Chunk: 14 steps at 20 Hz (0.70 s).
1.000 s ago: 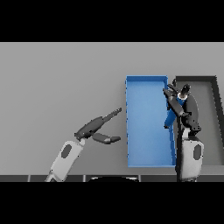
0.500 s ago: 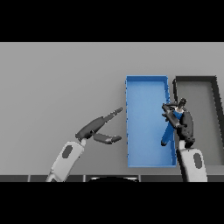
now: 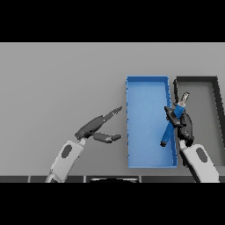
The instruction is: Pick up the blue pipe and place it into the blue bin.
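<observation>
Grey table [image 3: 57, 79] carries two open bins. Blue bin [image 3: 140, 94] sits right of table centre, long axis running away from the robot. Dark bin [image 3: 200, 80] sits just right of the blue bin, walls close side by side, its right part cut off by the view edge. Both bins rest flat on the table.

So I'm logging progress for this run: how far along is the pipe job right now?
Done: the blue pipe is picked up, with the right hand curled round it. In hand: it hangs tilted over the right wall of the blue bin, its lower end over the bin, its upper end toward the dark bin. Left: lowering and releasing it inside. The left hand is open over the table, left of the bin.
</observation>
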Motion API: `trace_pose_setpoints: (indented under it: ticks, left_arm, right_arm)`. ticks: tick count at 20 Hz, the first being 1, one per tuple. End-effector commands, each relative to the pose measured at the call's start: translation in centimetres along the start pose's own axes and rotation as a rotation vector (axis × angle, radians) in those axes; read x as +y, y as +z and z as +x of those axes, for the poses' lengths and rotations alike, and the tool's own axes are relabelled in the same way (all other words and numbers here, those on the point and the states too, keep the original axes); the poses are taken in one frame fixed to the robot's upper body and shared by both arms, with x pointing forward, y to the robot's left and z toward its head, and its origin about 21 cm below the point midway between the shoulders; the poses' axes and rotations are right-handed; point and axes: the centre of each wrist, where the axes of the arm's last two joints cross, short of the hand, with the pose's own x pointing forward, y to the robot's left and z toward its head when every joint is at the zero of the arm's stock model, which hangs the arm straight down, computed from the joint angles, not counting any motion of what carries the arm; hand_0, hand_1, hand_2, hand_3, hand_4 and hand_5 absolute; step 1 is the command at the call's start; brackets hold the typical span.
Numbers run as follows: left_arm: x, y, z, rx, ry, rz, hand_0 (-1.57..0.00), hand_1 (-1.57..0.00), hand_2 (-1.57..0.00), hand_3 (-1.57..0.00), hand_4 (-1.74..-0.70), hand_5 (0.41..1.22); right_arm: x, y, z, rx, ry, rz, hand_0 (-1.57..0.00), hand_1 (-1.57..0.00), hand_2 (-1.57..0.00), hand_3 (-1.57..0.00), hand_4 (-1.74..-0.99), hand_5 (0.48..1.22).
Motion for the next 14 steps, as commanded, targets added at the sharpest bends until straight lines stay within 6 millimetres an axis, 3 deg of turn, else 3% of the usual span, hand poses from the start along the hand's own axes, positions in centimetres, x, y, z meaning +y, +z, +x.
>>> trace_pose_setpoints:
  ticks: [1, 6, 14]
  left_arm:
    - [-0.2, 0.2, -0.1, 0.000, 0.002, -0.003, 0.00, 0.00, 0.00, 0.00, -0.92, 0.494]
    - [-0.6, 0.0, -0.2, -0.005, 0.009, -0.010, 0.00, 0.00, 0.00, 0.00, -0.93, 0.496]
    - [-0.7, 0.1, 0.0, -0.003, 0.005, -0.008, 0.00, 0.00, 0.00, 0.00, -0.93, 0.495]
  right_arm:
    - [-0.2, -0.1, -0.2, 0.026, 0.070, 0.005, -0.35, -0.34, -0.32, -0.09, -1.279, 1.010]
    - [0.7, 1.0, 0.5, 0.145, 0.296, 0.101, -0.12, -0.11, -0.11, -0.03, -1.190, 0.809]
    - [1.3, 1.2, 1.2, 0.159, 0.383, 0.142, -0.02, -0.02, -0.02, 0.00, -1.084, 0.714]
